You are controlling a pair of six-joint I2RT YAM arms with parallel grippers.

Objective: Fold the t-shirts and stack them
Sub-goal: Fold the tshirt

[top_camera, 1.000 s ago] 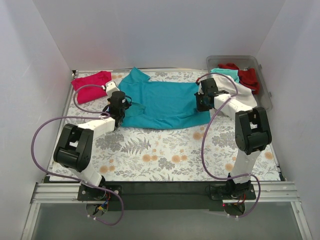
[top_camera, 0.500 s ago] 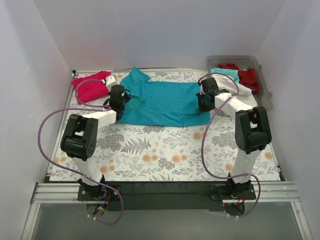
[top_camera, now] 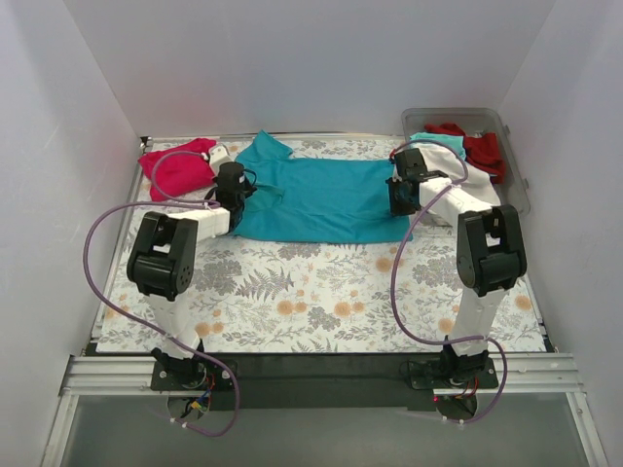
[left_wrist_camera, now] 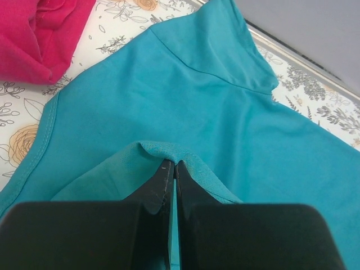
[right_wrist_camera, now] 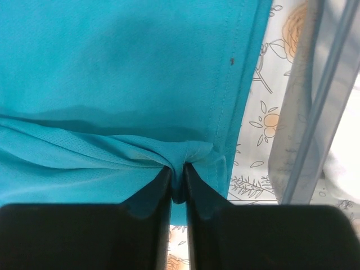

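Tightly, left claw (left_wrist_camera: pixel 171 165) and right claw (right_wrist_camera: pixel 178 169) pinch bunched teal t-shirt (top_camera: pixel 321 195).

Bright, even light up top, bouncing softly off the white walls (top_camera: pixel 292 58), and the shadows are faint and diffuse. On the left wrist view the teal t-shirt (left_wrist_camera: pixel 185 112) is crisp with sharp stitching, while the black fingers (left_wrist_camera: pixel 157 188) near the lens go dark and soft. On the right wrist view the clear bin (right_wrist_camera: pixel 304 112) at the edge blurs and washes out pale.

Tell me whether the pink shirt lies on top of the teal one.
No; the pink shirt sits beside the teal shirt, patterned table showing between them.
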